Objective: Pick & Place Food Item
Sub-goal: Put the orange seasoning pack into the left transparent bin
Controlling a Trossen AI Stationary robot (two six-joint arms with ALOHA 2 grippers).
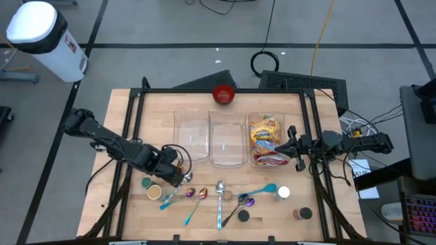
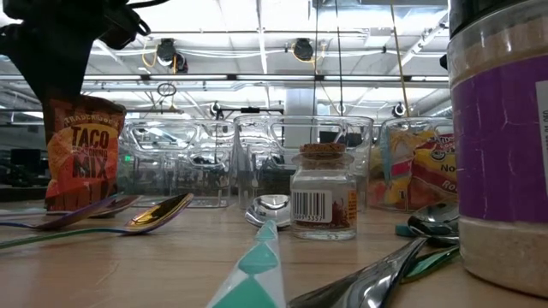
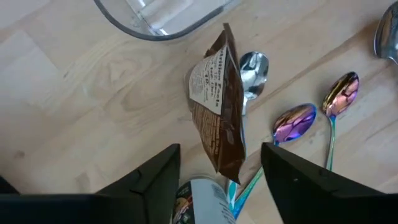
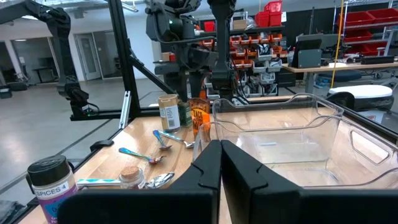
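Across the wooden desk [image 1: 136, 224] our left gripper [image 3: 217, 168] hangs with fingers [image 3: 149, 186] half-spread around the upright taco mix packet [image 3: 217, 106] between them, so we should close squarely before lifting.

Our two dark jointed arms, left arm [image 1: 112, 141], right arm [image 1: 340, 143], black cables looping alongside, broad black angular fingers [image 3: 149, 180]

Right claw [image 4: 220, 163] shut, facing clear bin [image 4: 292, 134], spice jar [image 4: 53, 180] nearby.
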